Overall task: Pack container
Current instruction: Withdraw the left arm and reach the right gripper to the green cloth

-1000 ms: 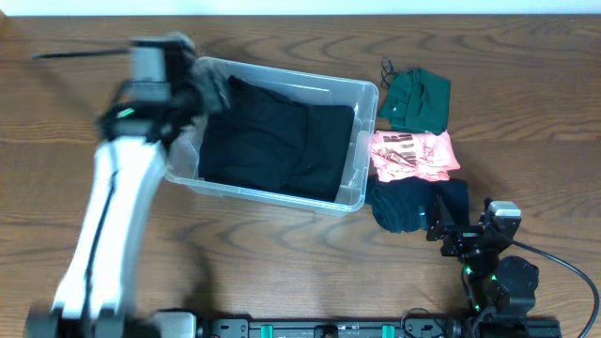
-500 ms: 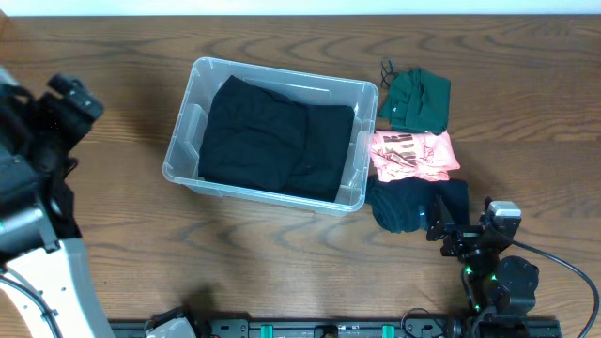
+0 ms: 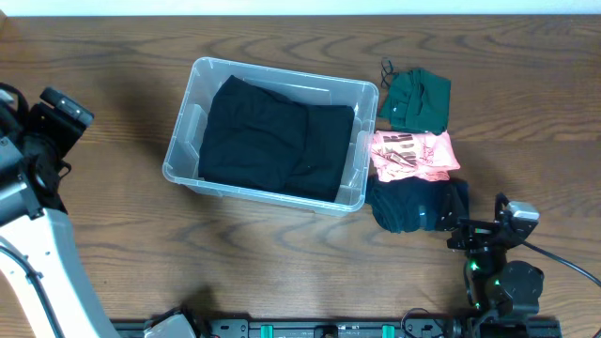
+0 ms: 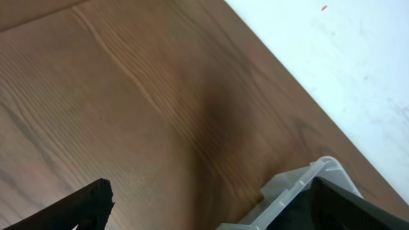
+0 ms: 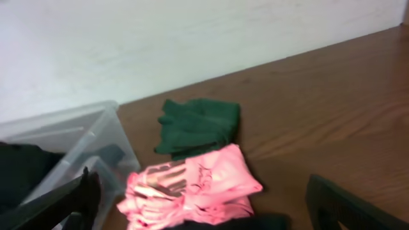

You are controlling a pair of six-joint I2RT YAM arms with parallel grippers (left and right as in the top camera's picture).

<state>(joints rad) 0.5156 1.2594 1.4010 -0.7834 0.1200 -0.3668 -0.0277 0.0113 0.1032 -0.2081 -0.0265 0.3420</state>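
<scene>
Table (image 3: 282,253): brown wood, and everything you work with lies on it

Left arm (image 3: 42,244): white, rising along your left edge of the overhead view

Container (image 3: 185,131): clear bin, left of centre on the table, set slightly askew, well to the right of your left arm

Black cloth (image 3: 268,136): folded inside the container, covering nearly all of its floor

Dark blue cloth (image 3: 408,205): bundled just off the container's near right corner, touching the pink shirt above it

Pink shirt (image 3: 411,156): folded, dark print up, just beside the container's right wall

Green cloth (image 3: 418,99): crumpled beyond the pink shirt, near the container's far right corner

Left gripper (image 4: 211,188): your jaws are spread wide with nothing between them, over bare wood; the container's corner shows at the lower right of its camera

Right gripper (image 5: 201,182): jaws likewise parted and holding nothing, well above the table near the dark blue cloth's right side, facing the pink shirt
</scene>
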